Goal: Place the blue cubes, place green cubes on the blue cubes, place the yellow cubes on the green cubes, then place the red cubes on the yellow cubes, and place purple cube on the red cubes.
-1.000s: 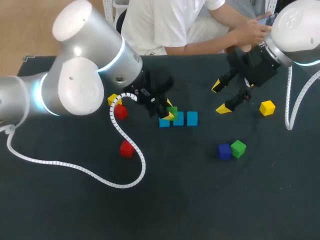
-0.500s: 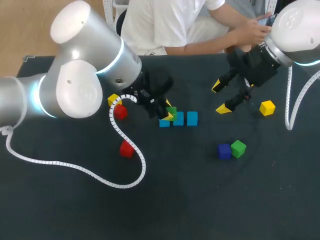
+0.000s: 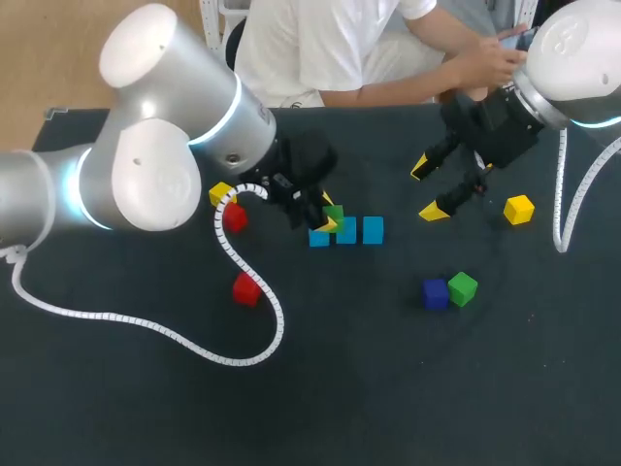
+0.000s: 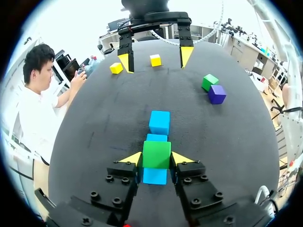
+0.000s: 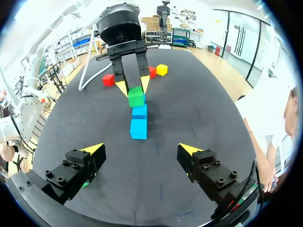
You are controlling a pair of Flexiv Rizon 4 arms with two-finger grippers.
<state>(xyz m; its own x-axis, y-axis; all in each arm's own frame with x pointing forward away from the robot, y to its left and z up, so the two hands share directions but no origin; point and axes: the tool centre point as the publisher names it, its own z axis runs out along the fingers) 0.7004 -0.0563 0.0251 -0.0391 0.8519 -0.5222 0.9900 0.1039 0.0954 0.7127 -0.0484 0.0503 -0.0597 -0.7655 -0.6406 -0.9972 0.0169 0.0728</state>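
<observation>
Left gripper: we saw the left gripper closed to the width of a small green cube, with one yellow tip pressed against each side of it.
Held cube: the small green cube sat over the gap between the end cube and the middle cube of a row of three light blue cubes. We could not tell whether it rested on those two cubes or hung just above them.
Row: the three cubes stood side by side in a line near the middle of the black table.
Right gripper: the right gripper had its fingers spread wide and held nothing. It hung above the far right part of the table, well apart from the row.
Loose cubes, right: a dark purple cube touched a second green cube, and a yellow cube lay near the right gripper.
Loose cubes, left: a red cube lay apart from an upper red cube, which lay just beside a second yellow cube.
Hidden: in the head view, the blue end cube partly under the small green cube showed only as a strip. A white coiled cable crossed the upper red cube, and the left arm cut off part of the second yellow cube.
</observation>
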